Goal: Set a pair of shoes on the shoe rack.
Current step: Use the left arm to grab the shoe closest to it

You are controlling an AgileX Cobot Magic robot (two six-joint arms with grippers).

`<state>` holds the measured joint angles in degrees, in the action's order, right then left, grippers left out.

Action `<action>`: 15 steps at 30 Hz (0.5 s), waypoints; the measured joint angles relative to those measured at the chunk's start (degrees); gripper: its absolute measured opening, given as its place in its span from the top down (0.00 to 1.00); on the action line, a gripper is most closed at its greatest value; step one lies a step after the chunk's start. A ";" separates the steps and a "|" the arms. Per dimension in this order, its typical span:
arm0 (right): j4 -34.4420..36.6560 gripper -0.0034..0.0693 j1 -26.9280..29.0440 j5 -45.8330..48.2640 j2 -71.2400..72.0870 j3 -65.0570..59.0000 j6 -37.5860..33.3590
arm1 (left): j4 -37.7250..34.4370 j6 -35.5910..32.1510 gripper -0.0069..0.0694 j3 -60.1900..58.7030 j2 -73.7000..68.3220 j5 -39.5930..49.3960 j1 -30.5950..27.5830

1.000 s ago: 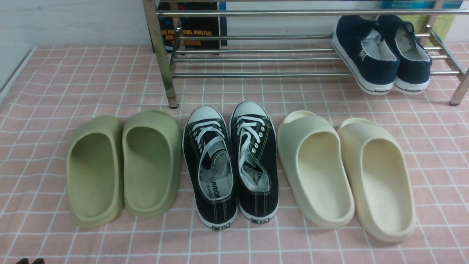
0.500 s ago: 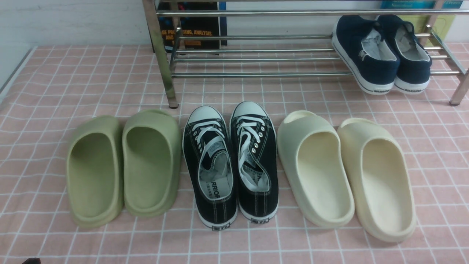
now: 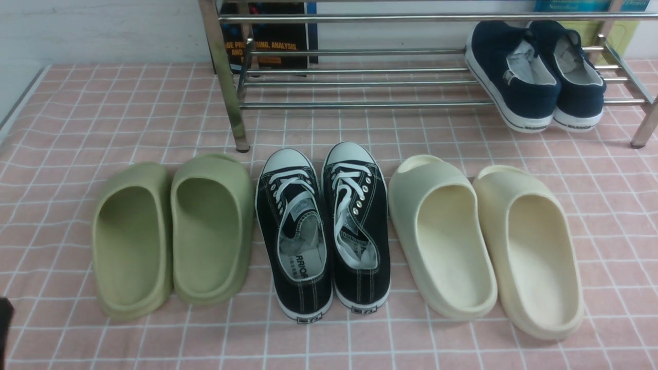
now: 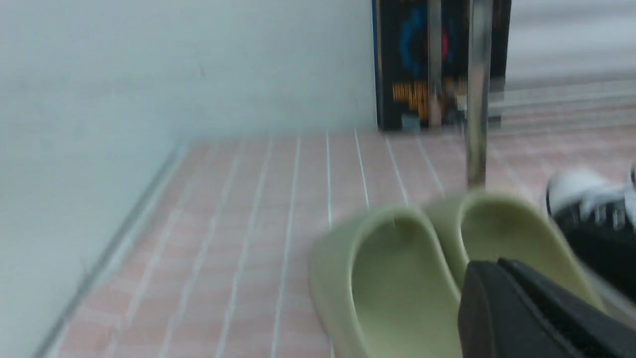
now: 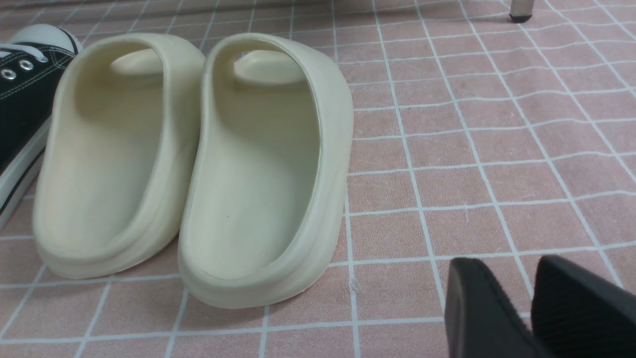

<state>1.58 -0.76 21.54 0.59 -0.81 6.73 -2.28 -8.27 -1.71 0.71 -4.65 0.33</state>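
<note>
Approach step w/ L claw (image 4: 497, 266) pressed shut, R claw (image 5: 534, 271) part-spread, both empty; next, grab 2 sneakers (image 3: 323, 231) between claws.

Pink checked bench, three pairs of footwear and a rack standing on it.

The bench (image 3: 128, 113) is covered with a pink cloth ruled in white squares. The green slides (image 4: 397, 268) lie just ahead of the left end effector (image 4: 489, 271), side by side and touching. The cream slides (image 5: 189, 164) lie near the right end effector (image 5: 514, 278), ahead of it, also pressed together. The black sneakers (image 3: 324, 231) sit between the two pairs, just beside each. Well beyond both end effectors the shoe rack (image 3: 360, 104) stands with its legs on the cloth, and a dark book (image 3: 272, 41) is upright behind it by the wall.
</note>
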 joint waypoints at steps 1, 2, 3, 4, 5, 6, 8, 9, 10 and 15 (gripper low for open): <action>0.00 0.69 0.00 0.00 0.00 0.00 0.00 | 0.00 0.00 0.89 0.00 0.00 -5.58 0.00; 0.00 0.69 0.00 0.00 0.00 0.00 0.00 | 0.00 0.00 0.89 0.00 0.00 -9.25 0.00; 0.00 0.69 0.00 0.00 0.00 0.00 0.00 | 0.00 0.00 0.89 0.00 0.00 -13.79 0.00; 0.00 0.68 0.00 0.00 0.00 0.00 0.00 | 0.00 0.09 0.89 0.00 0.00 -18.29 0.00; 0.00 0.68 0.00 0.00 0.00 0.00 0.00 | 0.00 0.49 0.88 0.00 0.00 -22.68 0.00; 0.00 0.68 0.00 0.00 0.00 0.00 0.00 | 0.00 1.14 0.88 0.00 0.00 -26.09 0.00; 0.00 0.68 0.00 0.00 0.00 0.00 0.00 | -0.05 3.98 0.88 0.00 0.00 -34.50 0.00; 0.00 0.67 0.00 0.00 0.00 0.00 0.00 | -0.05 5.97 0.88 0.00 0.02 -38.59 0.00; 0.00 0.67 0.00 0.00 0.00 0.00 0.00 | -0.05 8.27 0.88 0.00 0.02 -42.50 0.00; 0.00 0.66 0.00 0.00 0.00 0.00 0.00 | -0.12 20.99 0.88 5.33 0.06 -42.04 0.00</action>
<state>1.58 -0.76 21.54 0.59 -0.81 6.73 -2.40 12.72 3.62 0.77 -46.68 0.33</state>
